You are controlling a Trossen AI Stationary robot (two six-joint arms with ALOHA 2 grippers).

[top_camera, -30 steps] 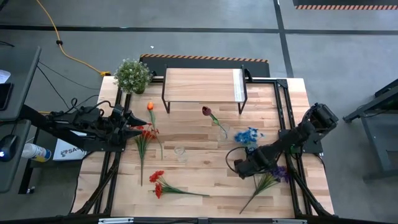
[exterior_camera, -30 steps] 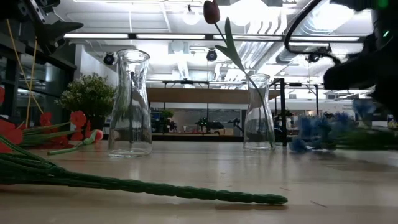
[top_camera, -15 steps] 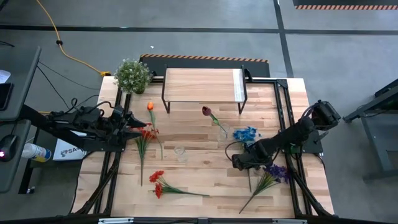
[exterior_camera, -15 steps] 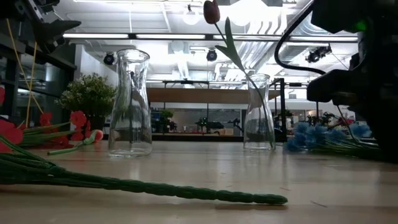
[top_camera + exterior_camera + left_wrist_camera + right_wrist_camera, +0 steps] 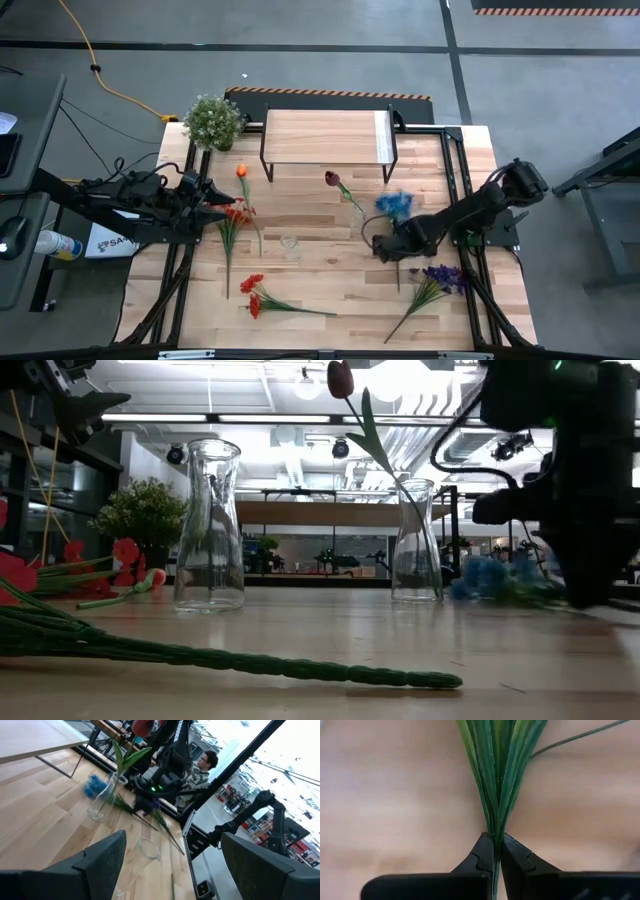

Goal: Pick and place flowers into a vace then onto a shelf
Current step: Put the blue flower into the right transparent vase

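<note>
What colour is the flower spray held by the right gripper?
Blue, clearest in the high view.

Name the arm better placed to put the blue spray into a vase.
Right. The right gripper is already shut on the blue spray beside the vase with the red bud; the left gripper waits open across the table.

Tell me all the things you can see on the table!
Blue flowers: one spray, blue, stems gripped by the right tool, beside the vase with the bud.
Dark red bud: one, standing in a clear vase.
Empty vase: one, clear, mid-table.
Orange tulip: one, lying near the left tool.
Red flowers: two bunches, lying on the table's left half.
Purple flowers: one spray, lying under the right arm.
Potted plant: one, green-white, back left corner.
Shelf: one, light wood, back centre.
Left tool: open, above the red flowers.
Right tool: shut on the blue flowers' stems.
</note>
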